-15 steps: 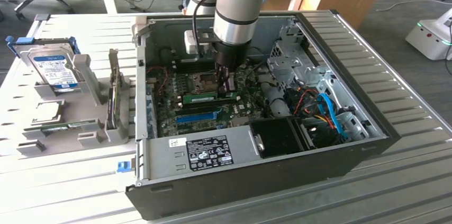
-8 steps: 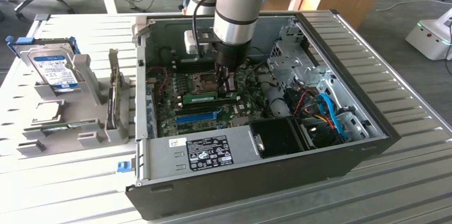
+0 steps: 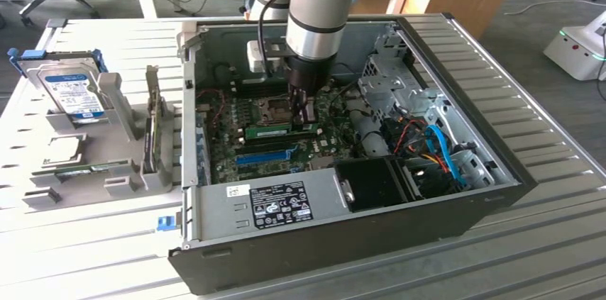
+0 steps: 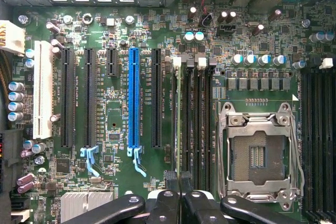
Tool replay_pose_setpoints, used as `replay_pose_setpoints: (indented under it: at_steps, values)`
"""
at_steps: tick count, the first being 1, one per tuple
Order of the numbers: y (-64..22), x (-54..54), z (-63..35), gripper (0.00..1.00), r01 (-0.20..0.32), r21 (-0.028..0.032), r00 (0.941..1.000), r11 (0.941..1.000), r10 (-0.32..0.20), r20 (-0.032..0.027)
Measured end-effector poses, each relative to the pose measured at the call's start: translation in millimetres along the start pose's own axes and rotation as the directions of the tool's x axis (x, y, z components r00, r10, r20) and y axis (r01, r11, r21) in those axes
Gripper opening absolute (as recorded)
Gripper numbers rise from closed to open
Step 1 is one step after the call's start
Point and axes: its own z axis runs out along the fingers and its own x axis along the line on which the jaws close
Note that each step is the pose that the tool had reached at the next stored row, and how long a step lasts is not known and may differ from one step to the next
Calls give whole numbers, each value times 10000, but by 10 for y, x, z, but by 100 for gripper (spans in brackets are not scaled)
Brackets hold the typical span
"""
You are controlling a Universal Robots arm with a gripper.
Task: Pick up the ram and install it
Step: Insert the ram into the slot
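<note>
At the exterior view's left, a hard drive (image 3: 74, 94) stands on the bench (image 3: 67, 264). Inside the open computer case (image 3: 379, 236), 1 blue slot (image 4: 133, 98) lies near the ram (image 4: 177, 114), which stands edge-on in its own slot. The gripper (image 4: 180, 178), fingers closed, holds the ram between them.
</note>
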Motion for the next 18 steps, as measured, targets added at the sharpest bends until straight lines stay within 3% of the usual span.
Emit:
replay_pose_setpoints:
  at_steps: [18]
  values:
    - [7,2,-20,12,0,5,10000,10000,0,0]
